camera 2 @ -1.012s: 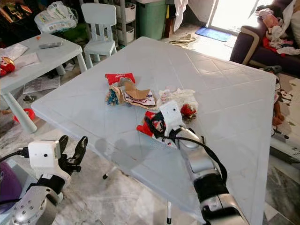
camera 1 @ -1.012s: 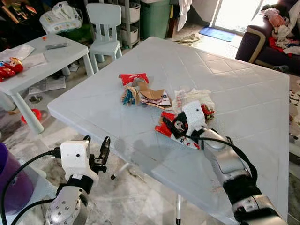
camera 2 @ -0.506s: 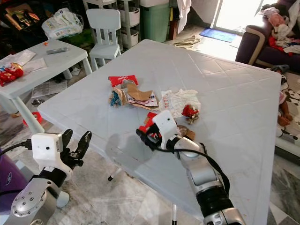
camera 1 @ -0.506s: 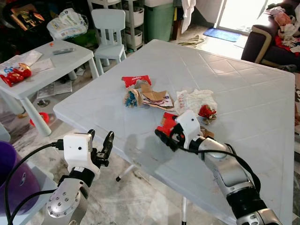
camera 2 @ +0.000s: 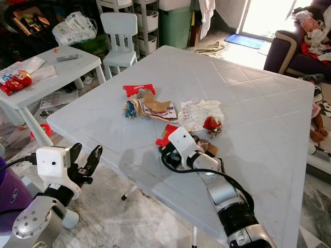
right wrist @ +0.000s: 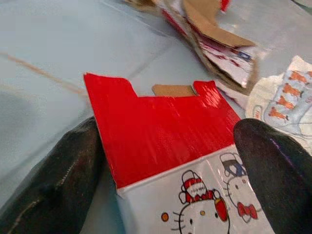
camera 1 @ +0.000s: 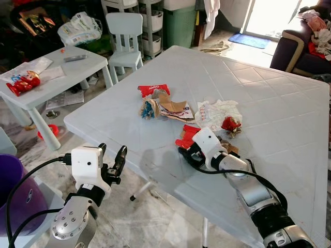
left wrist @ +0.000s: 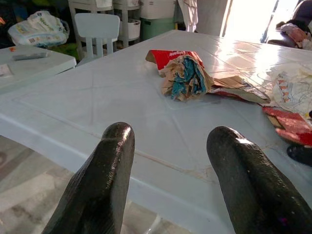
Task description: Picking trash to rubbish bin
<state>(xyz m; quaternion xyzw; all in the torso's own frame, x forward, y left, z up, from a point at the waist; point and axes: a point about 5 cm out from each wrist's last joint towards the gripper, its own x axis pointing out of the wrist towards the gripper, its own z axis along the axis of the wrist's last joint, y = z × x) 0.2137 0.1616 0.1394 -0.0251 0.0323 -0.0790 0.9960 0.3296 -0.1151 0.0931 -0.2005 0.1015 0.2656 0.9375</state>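
I see a big pale blue table (camera 1: 269, 98) across the middle of my head view, with a small heap of trash on it. My right gripper (camera 1: 190, 153) sits just below the middle of the picture, near the front edge of the table. Its two black fingers (right wrist: 53, 180) are spread wide, one on each side of a flat red box (right wrist: 165, 131) with a white part and little cartoon cats on it. The fingers seem to be touching the sides of the box, but I can't tell if they are squeezing it tight. The box lies flat on the table. Just above it in the head picture are a white crumpled paper (camera 1: 217, 111) and a small red scrap (camera 1: 230, 123). To the left of those is torn brown cardboard (camera 1: 173, 107), a crumpled wrapper (left wrist: 185, 78) with blue and brown in it, and a red packet (camera 1: 150, 89) at the top of the heap. My left gripper (camera 1: 111, 159) is at the lower left, off the table and in front of its edge. Its fingers (left wrist: 105, 165) are spread apart with nothing between them. At the far lower left edge I see a purple tub (camera 1: 13, 191). In the upper left are a small white table (camera 1: 62, 64) and a little white chair (camera 1: 124, 31).
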